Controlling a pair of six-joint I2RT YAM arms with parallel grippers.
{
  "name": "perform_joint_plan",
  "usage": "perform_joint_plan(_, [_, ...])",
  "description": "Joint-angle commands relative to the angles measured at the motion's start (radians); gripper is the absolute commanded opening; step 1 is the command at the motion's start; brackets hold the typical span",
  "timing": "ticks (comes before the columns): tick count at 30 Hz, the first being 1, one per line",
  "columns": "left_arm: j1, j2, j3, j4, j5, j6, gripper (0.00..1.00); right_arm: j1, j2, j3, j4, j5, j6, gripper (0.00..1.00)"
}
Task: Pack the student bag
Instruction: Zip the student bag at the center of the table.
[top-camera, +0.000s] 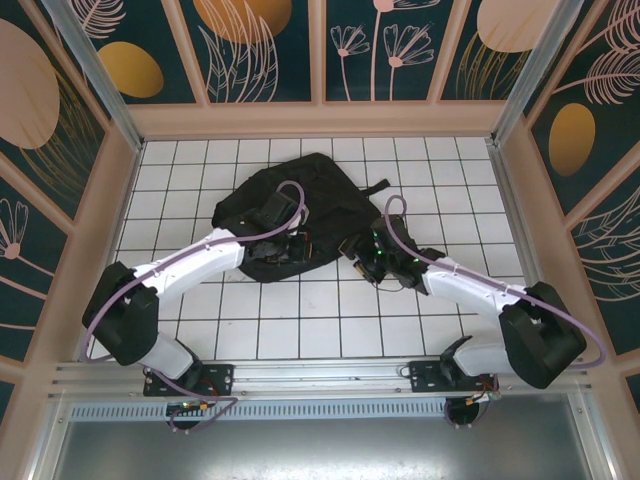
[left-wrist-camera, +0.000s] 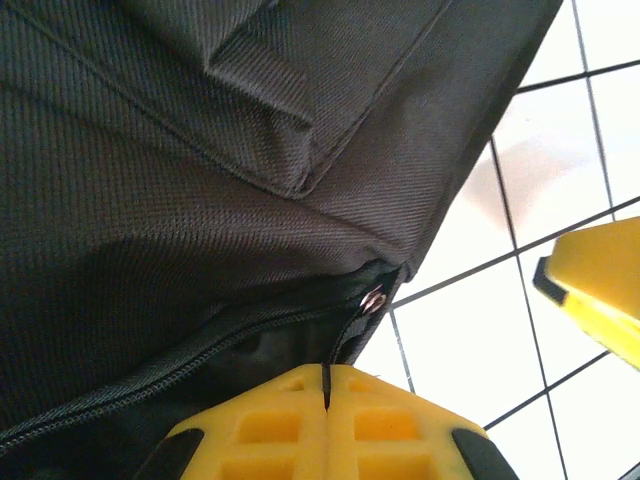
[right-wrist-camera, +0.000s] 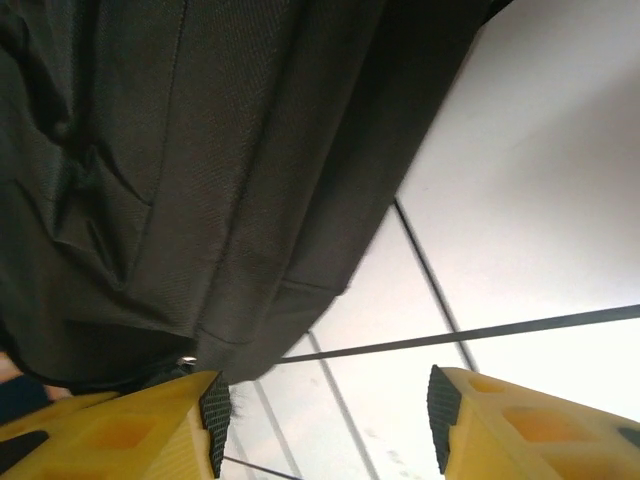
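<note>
Left tool (left-wrist-camera: 327, 398) is pressed fully shut, its yellow fingers meeting flat. A thin black zipper pull (left-wrist-camera: 345, 340) runs from the small metal slider (left-wrist-camera: 373, 299) down into the seam between them, so it has hold of that pull. The zipper (left-wrist-camera: 150, 385) slants away to the left from the slider, its teeth parted enough to show a dark gap beneath.

The right tool (right-wrist-camera: 330, 420) stands partly open with nothing between its fingers; bare white tile shows in the gap. One of its fingers (right-wrist-camera: 120, 430) sits just beside the bag's lower edge, though whether it touches the fabric cannot be told. In the left wrist view the tip of a yellow finger of the right tool appears near the same corner of the bag, apart from the slider.

The student bag (top-camera: 300, 195) lies flat on the white-tiled desk (top-camera: 300, 320), around the middle and toward the far side. Both arms reach in from the near edge: the left tool is at the bag's near edge and the right tool at its near right corner. A stitched pocket corner (left-wrist-camera: 290, 170) lies on the bag's face above the slider.
</note>
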Motion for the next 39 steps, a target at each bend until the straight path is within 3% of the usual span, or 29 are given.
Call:
perform_joint_plan(1, [-0.004,-0.043,-0.029,0.037,0.011,-0.026,0.00,0.021,0.036,-0.013,0.175,0.006,0.169,0.57])
perform_joint_plan(10, [-0.004,-0.065,-0.046,0.050,0.030,-0.039,0.00,0.061,0.194,-0.005,0.382,-0.012,0.230,0.46])
perform_joint_plan(17, [-0.004,-0.073,-0.059,0.056,0.055,-0.037,0.00,0.055,0.256,-0.013,0.492,-0.008,0.213,0.20])
perform_joint_plan(19, [-0.004,-0.078,-0.059,0.057,0.062,-0.038,0.00,0.049,0.276,-0.006,0.508,-0.014,0.215,0.22])
perform_joint_plan(22, [-0.004,-0.083,-0.053,0.057,0.063,-0.039,0.00,0.052,0.291,0.009,0.503,-0.008,0.203,0.41])
perform_joint_plan(24, [-0.004,-0.083,-0.050,0.057,0.061,-0.040,0.00,0.059,0.275,-0.033,0.572,0.015,0.216,0.47])
perform_joint_plan(28, [-0.004,-0.082,-0.043,0.062,0.062,-0.044,0.00,0.086,0.193,-0.188,0.787,0.131,0.276,0.48])
perform_joint_plan(30, [-0.004,-0.078,-0.039,0.064,0.063,-0.043,0.00,0.093,0.167,-0.227,0.834,0.168,0.287,0.44])
perform_joint_plan(33, [-0.003,-0.071,-0.027,0.059,0.062,-0.038,0.00,0.098,0.165,-0.237,0.881,0.174,0.286,0.42])
perform_joint_plan(39, [-0.004,-0.068,-0.011,0.055,0.069,-0.037,0.00,0.097,0.249,-0.179,0.915,0.132,0.286,0.52])
